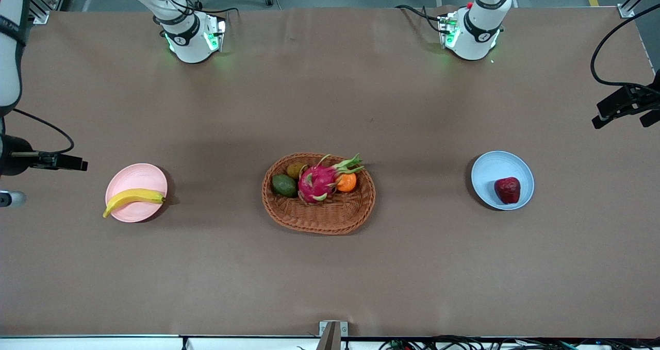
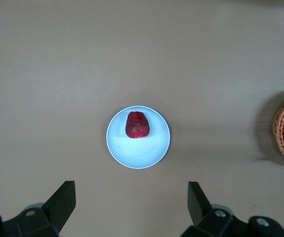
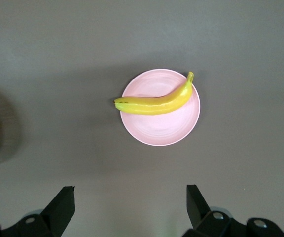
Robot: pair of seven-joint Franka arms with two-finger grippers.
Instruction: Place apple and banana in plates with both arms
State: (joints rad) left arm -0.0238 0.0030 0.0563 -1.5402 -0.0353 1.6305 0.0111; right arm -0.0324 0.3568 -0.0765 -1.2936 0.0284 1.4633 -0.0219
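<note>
Lengthwise across the pink plate (image 1: pixel 136 175), banana (image 1: pixel 133 197); both grippers' jaws wide.

1. You had no readable text, label, brand, number or sign on the pink plate (image 1: pixel 121 183), the blue plate (image 1: pixel 490 165), the banana (image 1: pixel 133 197) or the apple (image 1: pixel 508 189).
2. You could see a small dark mark on each arm's base band, the right arm base (image 1: pixel 192 38) and the left arm base (image 1: pixel 477 35), but neither could be read.
</note>
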